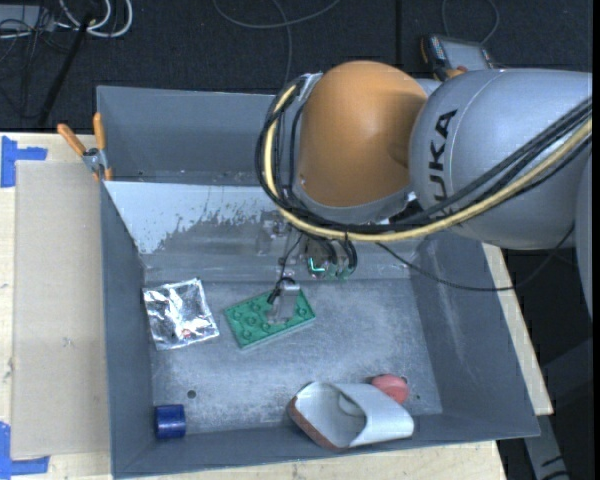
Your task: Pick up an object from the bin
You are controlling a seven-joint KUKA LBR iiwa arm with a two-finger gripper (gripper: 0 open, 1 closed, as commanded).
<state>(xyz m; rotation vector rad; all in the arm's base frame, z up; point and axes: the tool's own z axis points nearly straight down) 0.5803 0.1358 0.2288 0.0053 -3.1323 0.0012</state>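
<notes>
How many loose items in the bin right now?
5: foil wrapper left, green plate centre under the claw, blue cylinder lower-left corner, white cup lower edge, pink lump beside it. The arm may hide more.

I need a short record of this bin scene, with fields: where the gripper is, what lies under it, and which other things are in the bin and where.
gripper: gripper, low over the middle of the bin
under gripper: green plate, flat on the bin floor
contact with plate: cannot tell
left of plate: crumpled silver wrapper
near left corner: small blue cylinder
near wall: white cup on its side
beside cup: pink thing, partly hidden
</notes>
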